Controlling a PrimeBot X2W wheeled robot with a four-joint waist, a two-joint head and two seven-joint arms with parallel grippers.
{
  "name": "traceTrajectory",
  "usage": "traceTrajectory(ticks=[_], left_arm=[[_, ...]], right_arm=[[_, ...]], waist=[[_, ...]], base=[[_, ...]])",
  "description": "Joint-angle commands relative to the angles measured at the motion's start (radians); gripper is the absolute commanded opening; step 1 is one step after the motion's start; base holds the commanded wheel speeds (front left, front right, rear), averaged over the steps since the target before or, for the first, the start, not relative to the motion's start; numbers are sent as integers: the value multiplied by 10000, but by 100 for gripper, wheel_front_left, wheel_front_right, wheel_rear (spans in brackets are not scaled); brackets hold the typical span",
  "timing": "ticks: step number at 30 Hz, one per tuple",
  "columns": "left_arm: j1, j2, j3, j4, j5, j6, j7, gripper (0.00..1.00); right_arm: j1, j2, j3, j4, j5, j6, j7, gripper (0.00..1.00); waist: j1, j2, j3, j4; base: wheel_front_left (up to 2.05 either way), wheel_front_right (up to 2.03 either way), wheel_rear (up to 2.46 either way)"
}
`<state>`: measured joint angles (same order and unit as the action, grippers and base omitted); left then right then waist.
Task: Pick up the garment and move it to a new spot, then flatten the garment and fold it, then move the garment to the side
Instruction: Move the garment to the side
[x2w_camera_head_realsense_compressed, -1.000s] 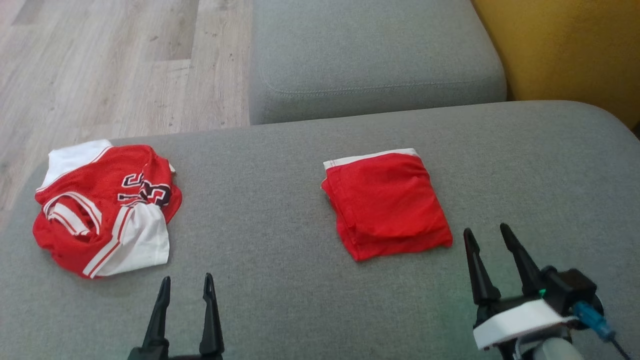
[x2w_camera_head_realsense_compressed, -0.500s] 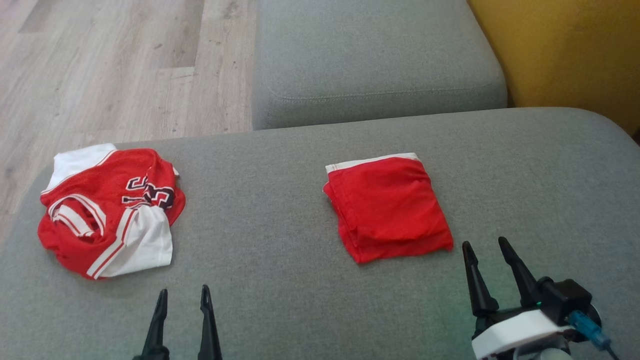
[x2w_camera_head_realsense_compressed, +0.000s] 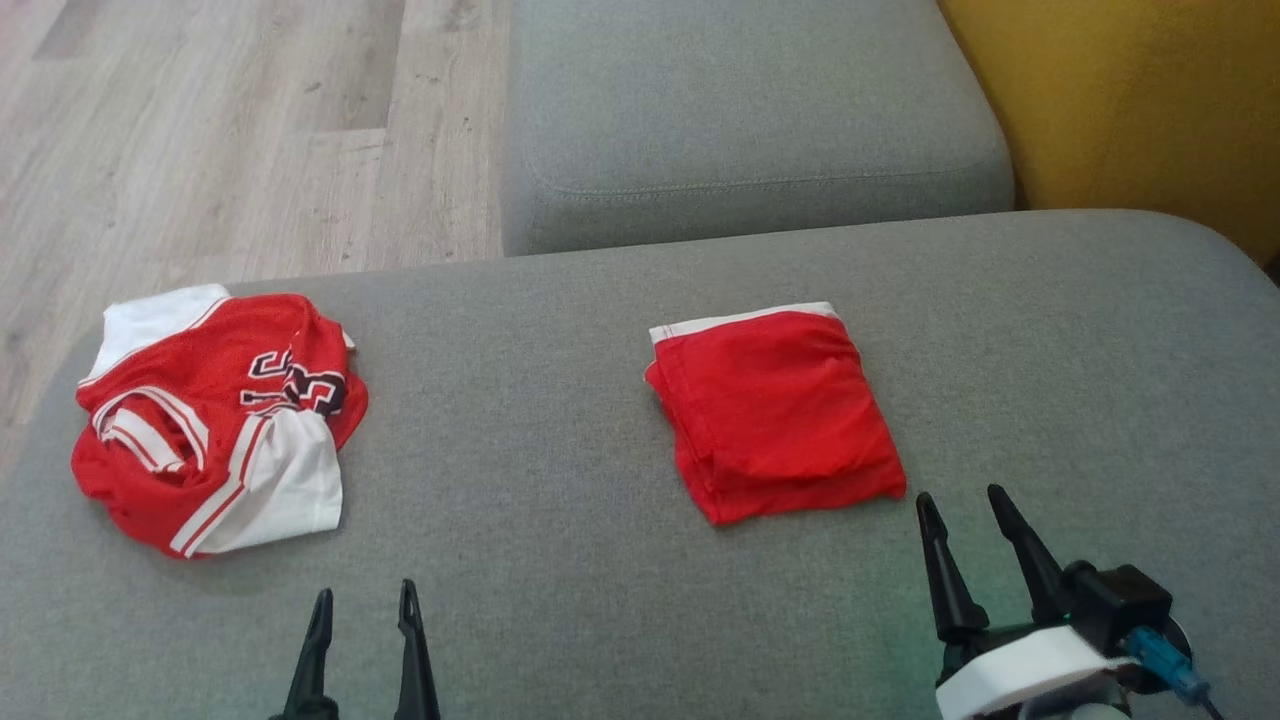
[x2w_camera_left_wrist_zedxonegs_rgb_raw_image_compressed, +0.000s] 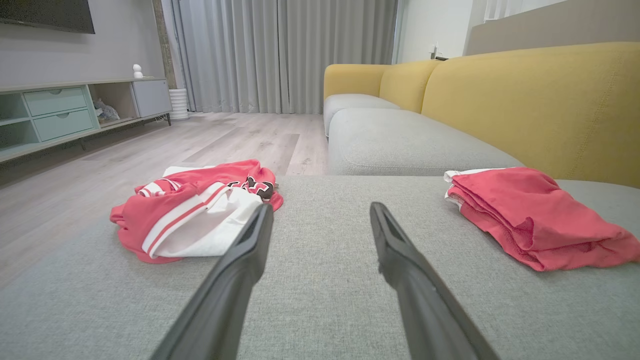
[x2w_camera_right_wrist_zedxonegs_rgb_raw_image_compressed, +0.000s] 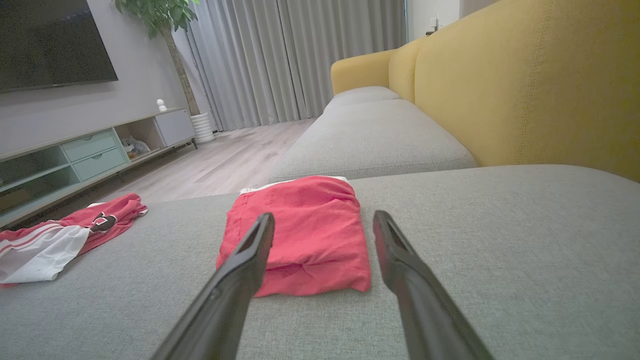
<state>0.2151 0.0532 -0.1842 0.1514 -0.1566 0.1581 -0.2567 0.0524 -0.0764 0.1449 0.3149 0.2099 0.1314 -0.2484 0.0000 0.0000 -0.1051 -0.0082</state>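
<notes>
A crumpled red and white jersey with dark numbers lies at the left end of the grey sofa seat; it also shows as the jersey and the jersey. A folded red garment with a white band lies right of the middle, also seen as the folded garment and the folded garment. My left gripper is open and empty, near the front edge, just right of the jersey. My right gripper is open and empty, just short of the folded garment's near right corner.
Beyond the seat lies a second grey cushion, with the yellow sofa back on the right. Wooden floor runs off past the seat's left and far edge. A low cabinet stands against the left wall.
Both grippers have drawn back toward the near edge of the seat, staying open. The two garments lie as before; the camera shifted slightly.
</notes>
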Motion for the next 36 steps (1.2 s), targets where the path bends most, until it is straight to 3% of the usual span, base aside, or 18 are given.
traceTrajectory(ticks=[1,10,20,26,33,34,36], left_arm=[[-347,-30,398,-266,97,10,-51,100],[-555,-30,233,-282,63,-28,-51,100],[-1051,-30,-233,-312,25,-145,-51,100],[-1721,-30,-587,-305,74,-278,-51,100],[-2199,-30,-894,-221,-27,-312,-51,100],[-2237,-30,-925,-226,-79,-352,-51,100],[-2284,-30,-947,-229,-108,-404,-51,100]], right_arm=[[-252,13,164,-214,-49,-7,-133,100],[-741,98,-204,486,-92,-7,-133,100],[-2689,-24,-796,2109,-246,-7,-107,100],[-4863,-260,-1049,3680,-402,-7,1310,100],[-5785,-303,-975,5065,-212,-7,2719,100],[-5842,-275,-942,5184,-101,-7,2716,96],[-5943,-224,-812,5371,159,-7,2682,45]], waist=[[0,0,29,-8],[0,0,559,99],[0,0,1610,563],[0,0,2531,917],[0,0,3051,1190],[0,0,3082,1198],[0,0,3142,1171]], base=[[0,0,0],[0,0,0],[0,0,0],[0,0,0],[0,0,0],[0,0,0],[0,0,0]])
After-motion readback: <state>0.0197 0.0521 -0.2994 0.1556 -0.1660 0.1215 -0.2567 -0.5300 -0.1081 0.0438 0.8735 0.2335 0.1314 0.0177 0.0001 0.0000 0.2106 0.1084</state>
